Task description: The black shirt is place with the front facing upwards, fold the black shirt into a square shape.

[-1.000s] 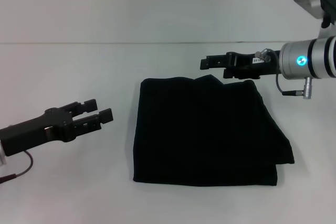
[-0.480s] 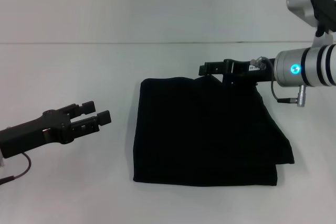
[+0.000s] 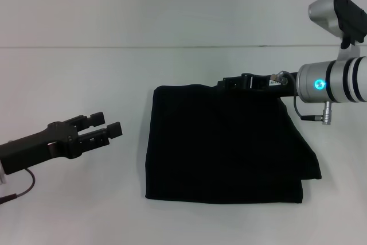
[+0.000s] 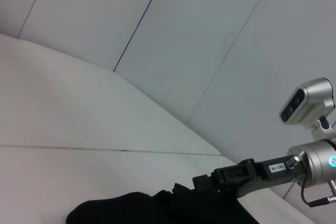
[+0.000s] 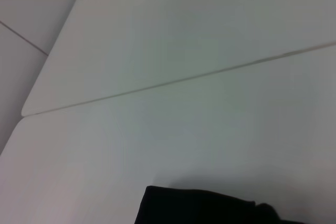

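Left gripper (image 3: 108, 125): jaws parted, holding nothing, hovering over the table (image 3: 86, 73) left of the black shirt (image 3: 226, 144). Right gripper (image 3: 225, 83) sits at the shirt's far edge; can't tell its finger state. Shirt lies folded, roughly square, mid-table.

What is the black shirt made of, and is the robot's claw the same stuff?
The black shirt looks like soft matte cloth: it lies folded in limp layers with rounded edges. The left gripper, open beside it, looks like hard black plastic or metal, with straight stiff edges. The right gripper at the shirt's far edge looks equally hard.
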Motion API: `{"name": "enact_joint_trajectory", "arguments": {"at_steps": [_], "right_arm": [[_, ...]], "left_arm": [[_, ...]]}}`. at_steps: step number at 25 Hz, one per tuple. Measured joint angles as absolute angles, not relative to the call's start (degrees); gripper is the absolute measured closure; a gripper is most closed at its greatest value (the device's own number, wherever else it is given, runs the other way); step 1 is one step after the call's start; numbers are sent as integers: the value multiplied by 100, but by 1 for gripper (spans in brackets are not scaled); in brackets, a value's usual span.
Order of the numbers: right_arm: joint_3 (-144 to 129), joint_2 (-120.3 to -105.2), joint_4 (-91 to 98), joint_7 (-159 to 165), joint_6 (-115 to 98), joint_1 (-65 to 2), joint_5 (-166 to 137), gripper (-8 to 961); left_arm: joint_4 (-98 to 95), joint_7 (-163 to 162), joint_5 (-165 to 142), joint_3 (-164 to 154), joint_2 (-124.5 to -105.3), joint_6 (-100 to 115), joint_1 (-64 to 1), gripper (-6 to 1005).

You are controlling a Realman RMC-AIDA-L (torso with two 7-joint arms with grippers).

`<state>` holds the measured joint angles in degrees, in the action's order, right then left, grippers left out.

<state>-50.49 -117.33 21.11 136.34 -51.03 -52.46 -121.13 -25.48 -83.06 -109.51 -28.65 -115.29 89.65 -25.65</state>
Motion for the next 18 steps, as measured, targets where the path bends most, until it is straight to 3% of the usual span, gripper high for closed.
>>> {"name": "enact_joint_trajectory", "arguments": {"at_steps": [5, 7, 18], "right_arm": [[-5046, -11766, 2195, 13602, -5088, -5169, -12088, 109], [-5036, -11772, 2204, 13602, -5083, -5147, -12086, 326], [-4970, -11805, 2444, 13608, -5122, -4982, -12052, 811]], "left_arm": [[-2549, -8305, -10951, -2865, -11532, 8965, -2566, 197], [-2548, -8305, -10951, -2865, -11536, 8967, -2566, 197], [-2549, -8305, -10935, -2865, -11544, 8958, -2566, 199]]}}
